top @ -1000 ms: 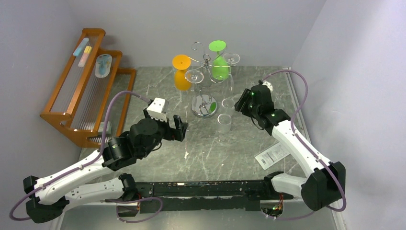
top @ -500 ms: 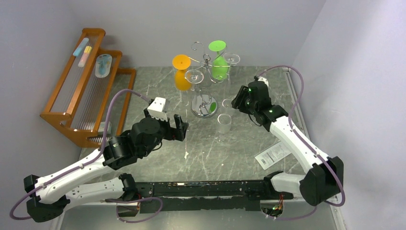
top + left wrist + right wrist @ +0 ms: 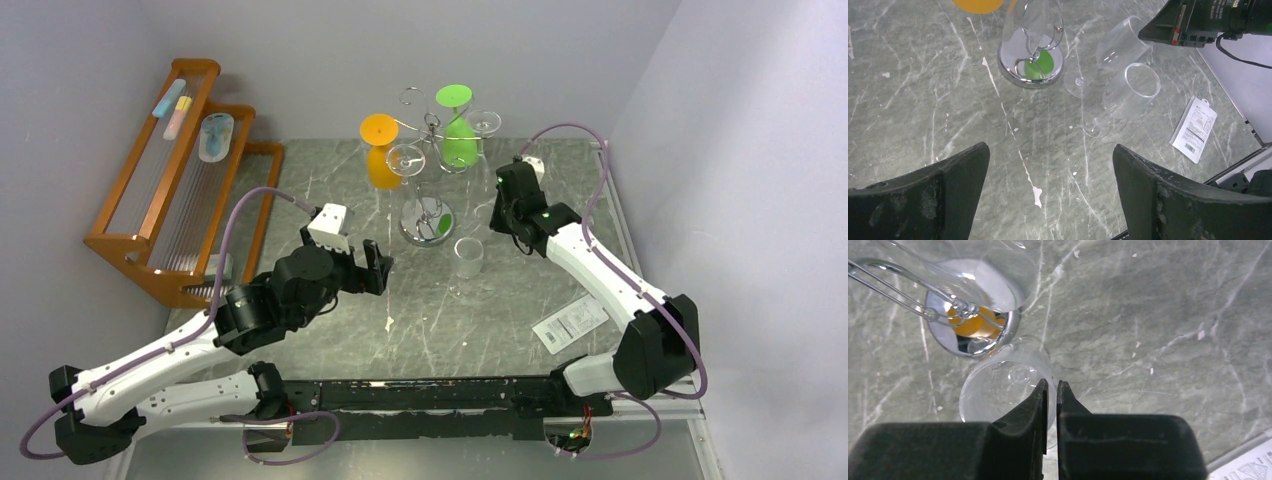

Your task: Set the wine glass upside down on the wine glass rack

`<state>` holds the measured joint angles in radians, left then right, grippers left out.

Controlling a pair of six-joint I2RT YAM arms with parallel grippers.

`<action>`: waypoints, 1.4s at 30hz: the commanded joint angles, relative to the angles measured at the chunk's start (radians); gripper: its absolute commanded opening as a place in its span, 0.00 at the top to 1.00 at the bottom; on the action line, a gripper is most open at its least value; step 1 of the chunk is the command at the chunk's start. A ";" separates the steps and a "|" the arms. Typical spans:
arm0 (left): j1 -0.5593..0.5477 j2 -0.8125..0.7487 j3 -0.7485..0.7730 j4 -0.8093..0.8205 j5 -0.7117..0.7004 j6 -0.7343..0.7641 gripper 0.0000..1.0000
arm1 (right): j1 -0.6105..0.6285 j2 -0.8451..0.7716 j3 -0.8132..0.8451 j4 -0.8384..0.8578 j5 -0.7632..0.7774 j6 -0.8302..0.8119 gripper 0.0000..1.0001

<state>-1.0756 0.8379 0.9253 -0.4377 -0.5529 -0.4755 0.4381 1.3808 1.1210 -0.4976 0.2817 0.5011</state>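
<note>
Faint from above: the wine glass [image 3: 1120, 47] is partly covered by the right gripper [image 3: 1051, 385] in the overhead view. It is seen more clearly from the wrist cameras, as a clear bowl standing upright on the grey marbled table [image 3: 330, 200], just beside the rack's base.
Wine glass rack [image 3: 430, 150]: a chrome wire stand is set at the far middle of the table. Its curled arms are thin and hard to trace. The pole is cut off by the top edge in the left wrist view. A green reflection is shown in the round mirror base from the left wrist, an orange one from the right.
On the rack: an orange glass [image 3: 379, 150] and a green glass [image 3: 458, 130] are hung foot up. The clear hanging glasses [image 3: 405, 160] are faint against the wall.
Right gripper: the fingers are pressed nearly together, with only a thin slit left. The rim wall of the wine glass is pinched in that slit.
Left gripper [image 3: 1050, 150]: the fingers are spread wide apart over the table. Only two dark finger ends are shown, the rest being cut off.
Second clear glass [image 3: 468, 257]: it is stood upright near the wine glass, closer to the arms, apart from both grippers.
Writing: a paper tag [image 3: 1194, 129] is laid flat near the table's right edge. A barcode and lines of print are seen, too small to be read. White lettering on the right gripper's black body is cut off and unreadable.
Wooden rack [image 3: 165, 200]: a brown stepped rack is placed at the far left. The pale blue and yellow items on it are too small to be named.
</note>
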 commanded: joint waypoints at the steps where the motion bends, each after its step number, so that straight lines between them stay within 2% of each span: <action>1: -0.004 -0.031 -0.021 0.036 0.005 0.054 0.03 | 0.026 -0.028 0.028 -0.060 0.124 -0.026 1.00; 9: -0.004 -0.033 -0.016 0.056 0.015 0.044 0.03 | 0.049 -0.127 0.045 -0.139 0.268 -0.012 1.00; 13: -0.004 -0.010 0.007 0.043 0.030 -0.002 0.03 | 0.050 -0.253 0.034 -0.144 0.317 0.002 1.00; 20: -0.005 0.013 0.031 0.125 0.165 -0.054 0.03 | 0.050 -0.510 -0.020 -0.078 0.311 0.023 1.00; 24: -0.004 0.035 0.062 0.193 0.257 -0.161 0.03 | 0.050 -0.680 -0.091 0.005 0.251 0.035 1.00; 29: -0.004 0.075 0.089 0.282 0.340 -0.380 0.03 | 0.050 -0.846 -0.178 0.149 0.148 0.031 1.00; 37: -0.004 0.107 0.095 0.388 0.340 -0.673 0.03 | 0.050 -1.018 -0.267 0.312 -0.036 0.026 1.00; 42: -0.005 0.160 0.112 0.463 0.418 -0.820 0.04 | 0.050 -1.073 -0.292 0.398 -0.181 0.041 1.00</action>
<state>-1.0760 0.9585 0.9947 -0.0776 -0.2108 -1.1217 0.4820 0.3367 0.8261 -0.2501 0.2443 0.5198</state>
